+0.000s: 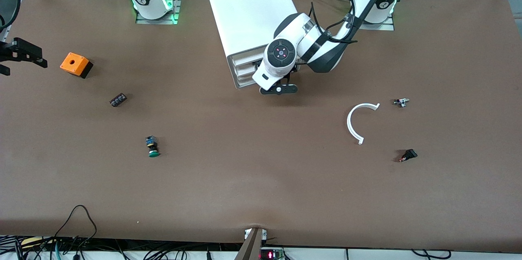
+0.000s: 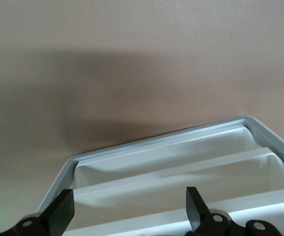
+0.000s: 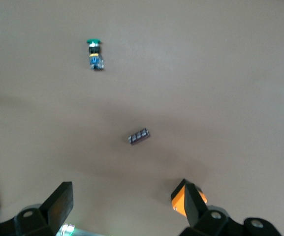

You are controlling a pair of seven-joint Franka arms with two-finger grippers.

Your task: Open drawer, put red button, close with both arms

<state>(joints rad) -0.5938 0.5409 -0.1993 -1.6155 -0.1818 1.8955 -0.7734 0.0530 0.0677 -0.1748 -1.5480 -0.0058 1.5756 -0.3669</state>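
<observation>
Pincers (image 2: pixel 127 214) (image 3: pixel 124 211) both wide open, empty.

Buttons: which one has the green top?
The green button, toward the right arm's end of the table; the red button lies toward the left arm's end.

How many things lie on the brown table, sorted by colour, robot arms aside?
White: 2 (boxy drawer cabinet, curved plastic arc)
Orange: 1 (box with a hole)
Green: 1 (green-capped push button)
Black: 2 (small ridged block, small red-tipped part)
Silver: 1 (tiny metal part)
Total: 7
</observation>
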